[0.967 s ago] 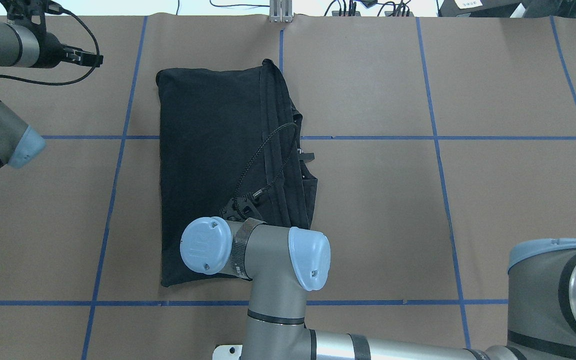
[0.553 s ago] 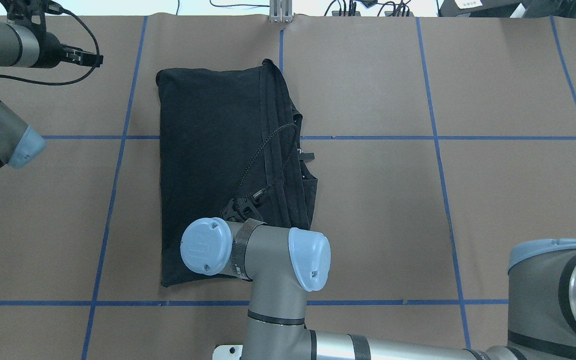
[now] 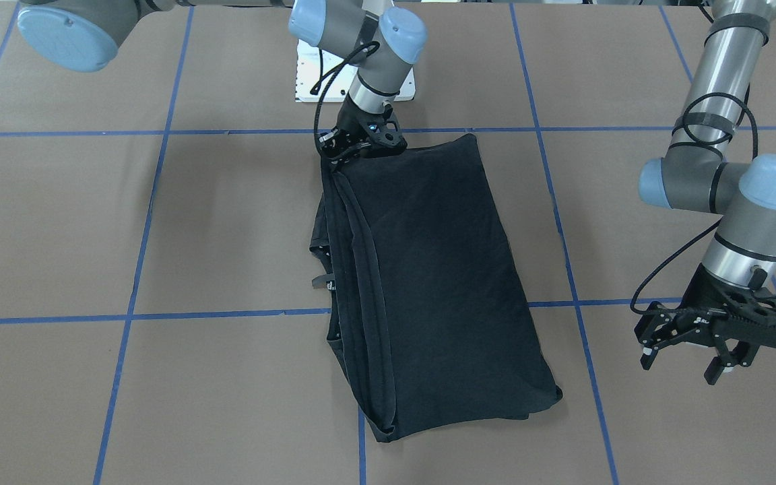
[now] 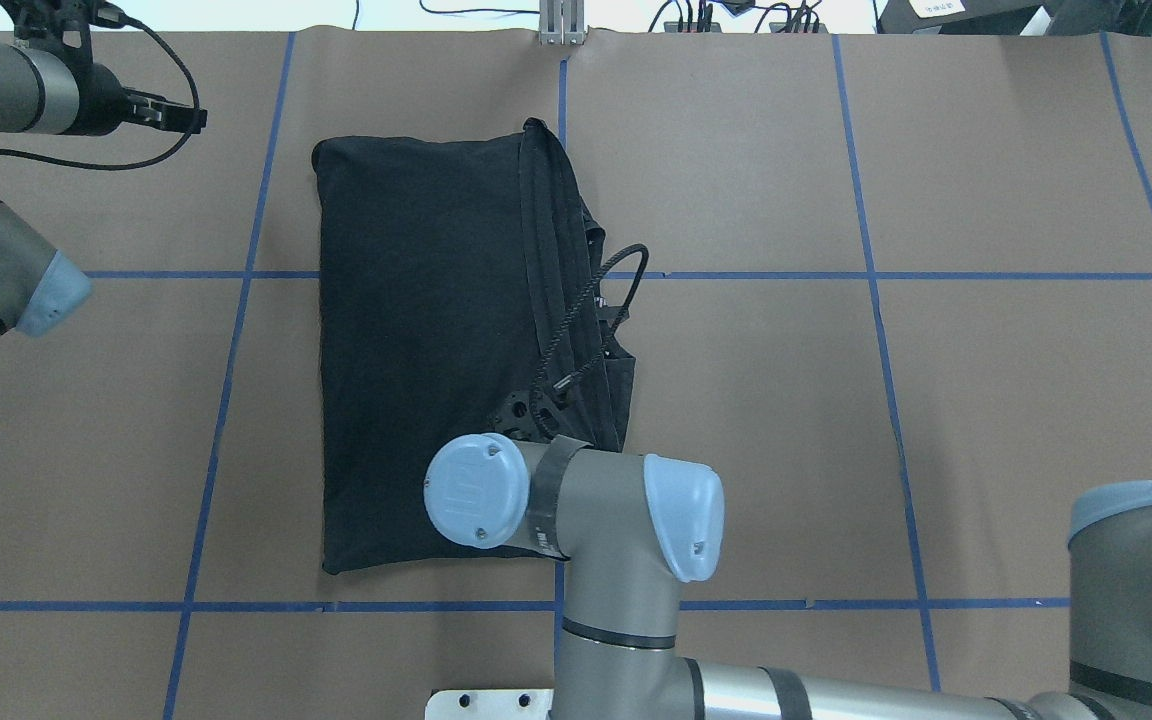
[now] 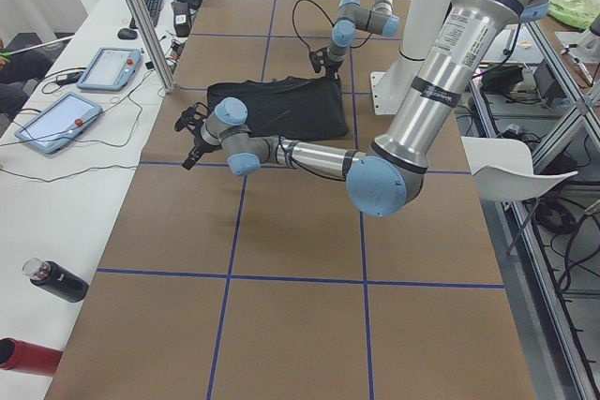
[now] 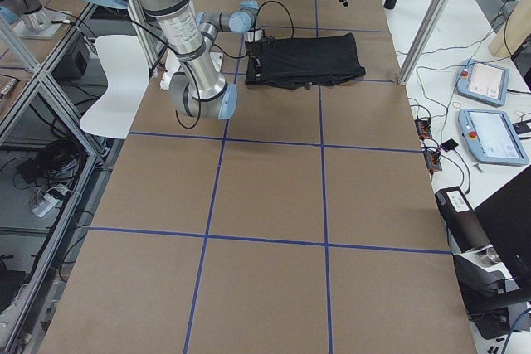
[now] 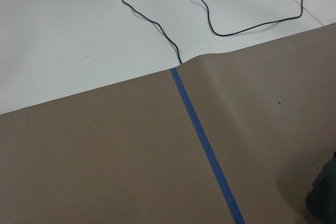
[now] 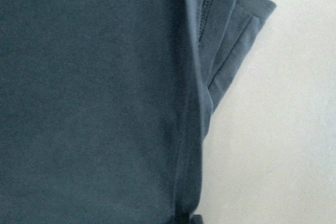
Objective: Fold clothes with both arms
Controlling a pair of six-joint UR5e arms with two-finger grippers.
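Closest to the robot, the right arm [image 4: 596, 500] bends down over the near end of the T-shirt [image 4: 416, 330]. Its right pincer [image 3: 354, 145] sits low at the near corner, on the side where the loose edges pile up. It is most likely there so it can take that corner for the next fold. It is closed, but the pictures do not show whether it holds any cloth.

The T-shirt lies flat on the brown surface [image 4: 836, 400], already folded into a long, thin shape. Its long way runs from the robot's side out to the far side, a little slanted against the blue tape lines [image 4: 876, 275]. The smooth folded edge faces the robot's left. The stacked loose edges face its right. Only plain black cloth shows on top, so which end is the neck cannot be told.

Farther out, the left arm [image 3: 718, 182] hangs well apart from the shirt. Its left pincer [image 3: 683, 364] is spread wide and holds nothing, probably waiting out of the way.
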